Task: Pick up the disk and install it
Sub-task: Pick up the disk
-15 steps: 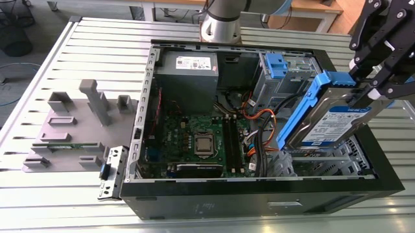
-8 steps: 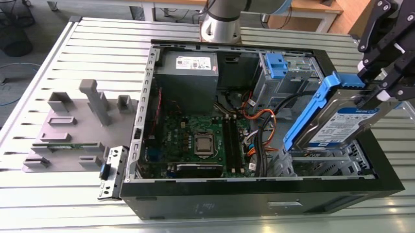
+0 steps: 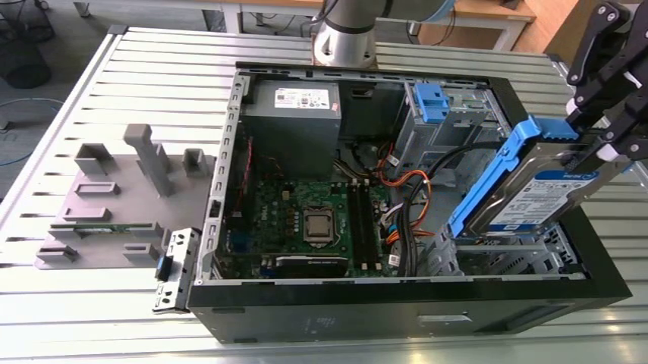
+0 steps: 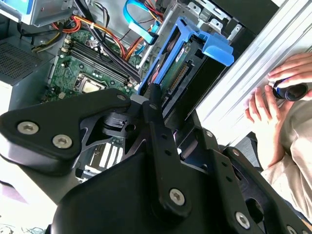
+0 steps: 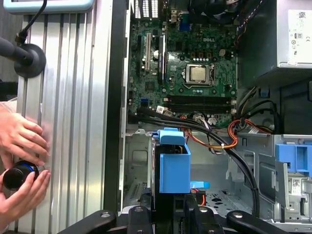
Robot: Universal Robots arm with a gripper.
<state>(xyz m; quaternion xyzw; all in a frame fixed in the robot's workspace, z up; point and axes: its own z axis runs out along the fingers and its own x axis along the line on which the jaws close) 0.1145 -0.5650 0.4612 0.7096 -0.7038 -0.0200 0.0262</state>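
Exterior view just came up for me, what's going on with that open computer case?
The arm's gripper is shut on the disk, holding it tilted over the drive bay at the exterior view's right of the open computer case. The disk is not yet seated. In the first wrist view a person's hands rest on the table beside the case, holding a small dark round object.
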